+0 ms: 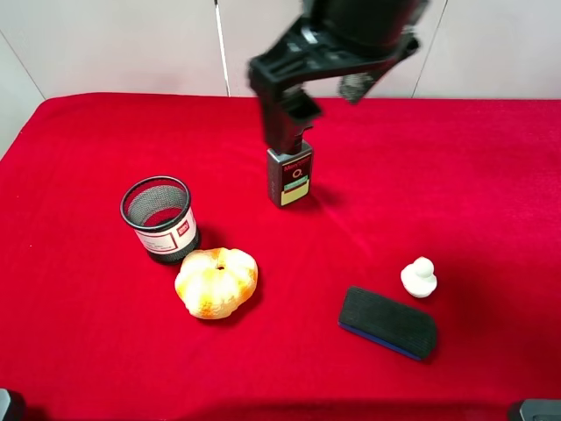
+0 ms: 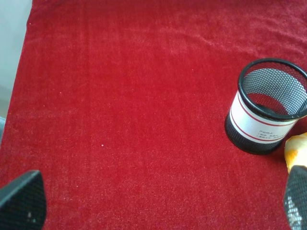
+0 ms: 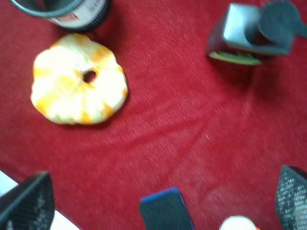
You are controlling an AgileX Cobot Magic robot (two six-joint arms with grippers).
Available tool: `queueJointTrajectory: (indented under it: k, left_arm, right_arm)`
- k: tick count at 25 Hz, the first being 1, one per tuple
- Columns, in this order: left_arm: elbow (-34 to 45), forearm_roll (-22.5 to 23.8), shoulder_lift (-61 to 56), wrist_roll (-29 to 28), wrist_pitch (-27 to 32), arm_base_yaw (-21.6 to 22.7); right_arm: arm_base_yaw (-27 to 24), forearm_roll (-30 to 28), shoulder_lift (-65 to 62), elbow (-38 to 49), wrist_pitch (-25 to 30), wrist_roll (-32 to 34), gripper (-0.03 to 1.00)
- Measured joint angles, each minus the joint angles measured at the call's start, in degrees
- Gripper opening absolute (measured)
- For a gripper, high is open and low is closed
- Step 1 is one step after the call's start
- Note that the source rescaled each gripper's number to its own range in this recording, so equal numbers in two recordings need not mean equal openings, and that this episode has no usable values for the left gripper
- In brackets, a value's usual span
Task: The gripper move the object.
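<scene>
The black wire-mesh pen cup [image 1: 158,219] with a white label stands upright on the red cloth at the left, touching nothing. It also shows in the left wrist view [image 2: 268,108] and at the edge of the right wrist view [image 3: 72,9]. My left gripper [image 2: 158,201] is open and empty, high over bare cloth and well short of the cup; the exterior high view does not show it. My right gripper [image 1: 320,96] is open and empty, raised high and seen over the pump bottle; in its wrist view [image 3: 160,201] the fingers are spread wide.
A dark pump bottle [image 1: 290,175] stands at the middle back. An orange-white pumpkin [image 1: 216,281] lies right in front of the cup. A black and blue eraser [image 1: 387,321] and a small white figure [image 1: 419,276] lie at the front right. The cloth's left edge [image 2: 21,72] is near.
</scene>
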Motion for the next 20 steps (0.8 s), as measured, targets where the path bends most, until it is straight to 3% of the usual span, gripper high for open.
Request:
queueJointTrajectory:
  k: [6, 13, 20]
  left_arm:
    - [0.0, 0.0, 0.0, 0.0, 0.0, 0.0]
    - [0.0, 0.0, 0.0, 0.0, 0.0, 0.0]
    - [0.0, 0.0, 0.0, 0.0, 0.0, 0.0]
  right_arm:
    - [-2.2, -1.6, -6.5, 5.8, -0.1, 0.0, 1.0]
    - [-2.6, -7.2, -19.2, 14.1, 0.0, 2.9, 1.0]
    - [-2.6, -11.1, -28.4, 16.3, 0.2, 4.1, 1.0]
